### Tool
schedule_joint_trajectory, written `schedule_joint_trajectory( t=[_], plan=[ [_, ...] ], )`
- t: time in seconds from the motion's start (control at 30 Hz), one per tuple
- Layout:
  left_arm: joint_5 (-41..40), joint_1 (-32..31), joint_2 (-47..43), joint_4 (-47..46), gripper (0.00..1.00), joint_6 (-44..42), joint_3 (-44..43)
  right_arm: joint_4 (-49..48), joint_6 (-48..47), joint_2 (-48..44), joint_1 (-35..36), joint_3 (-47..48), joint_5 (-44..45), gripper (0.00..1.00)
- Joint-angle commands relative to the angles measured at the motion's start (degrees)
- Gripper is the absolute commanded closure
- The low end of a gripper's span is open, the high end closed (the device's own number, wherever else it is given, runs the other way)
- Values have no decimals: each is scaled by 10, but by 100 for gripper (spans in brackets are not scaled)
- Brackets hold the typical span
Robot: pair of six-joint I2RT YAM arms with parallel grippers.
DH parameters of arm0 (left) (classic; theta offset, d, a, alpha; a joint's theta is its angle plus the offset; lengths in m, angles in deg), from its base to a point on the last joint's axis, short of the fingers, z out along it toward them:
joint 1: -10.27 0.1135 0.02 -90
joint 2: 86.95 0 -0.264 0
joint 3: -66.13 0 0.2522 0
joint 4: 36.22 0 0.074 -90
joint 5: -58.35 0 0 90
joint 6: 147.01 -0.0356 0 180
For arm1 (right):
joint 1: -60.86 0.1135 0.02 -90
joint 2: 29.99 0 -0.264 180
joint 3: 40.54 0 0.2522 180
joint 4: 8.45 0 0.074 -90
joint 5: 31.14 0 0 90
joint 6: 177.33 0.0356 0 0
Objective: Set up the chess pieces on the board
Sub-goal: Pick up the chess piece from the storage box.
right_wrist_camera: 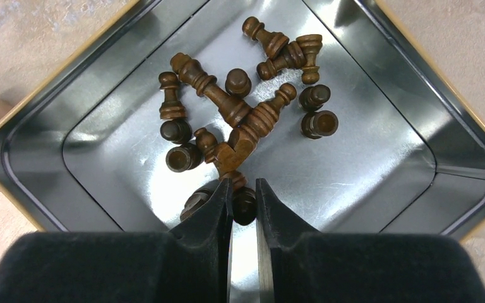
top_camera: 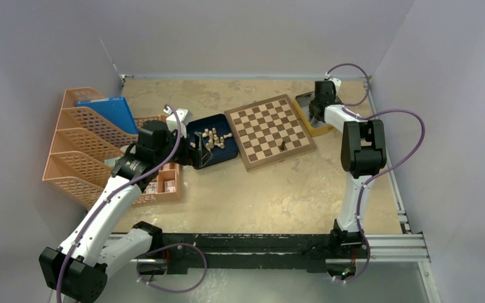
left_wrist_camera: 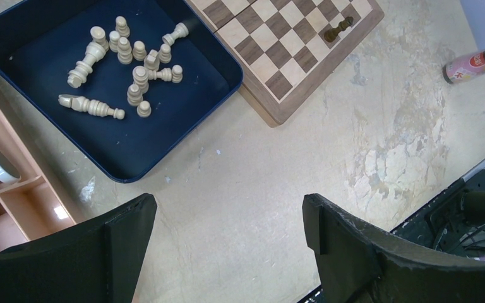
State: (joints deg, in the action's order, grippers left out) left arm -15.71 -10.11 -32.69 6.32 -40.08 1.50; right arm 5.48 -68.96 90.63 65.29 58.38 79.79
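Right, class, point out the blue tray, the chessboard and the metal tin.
blue tray (left_wrist_camera: 31,44), left wrist view, bare inner floor
chessboard (top_camera: 265,126), top external view, a bare middle square
metal tin (right_wrist_camera: 366,151), right wrist view, bare inner floor

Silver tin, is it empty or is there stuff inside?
Not empty. The silver tin has a heap of dark brown chess pieces lying in it, some tipped over.

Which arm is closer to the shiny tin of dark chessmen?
Right. The right end effector is inside the tin, closed on a dark piece; the left end effector hangs by the blue tray, across the board.
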Motion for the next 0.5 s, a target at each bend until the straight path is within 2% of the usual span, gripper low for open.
schedule_joint_trajectory(
  t=[0.0, 0.47],
  plan=[
    [10, -2, -6, -15, 14, -1, -3, -3, -2, -26, -1, 22, 30, 86],
    [6, -2, -12, -14, 14, -1, -3, 52, 21, -117, 16, 21, 52, 87]
  ],
)
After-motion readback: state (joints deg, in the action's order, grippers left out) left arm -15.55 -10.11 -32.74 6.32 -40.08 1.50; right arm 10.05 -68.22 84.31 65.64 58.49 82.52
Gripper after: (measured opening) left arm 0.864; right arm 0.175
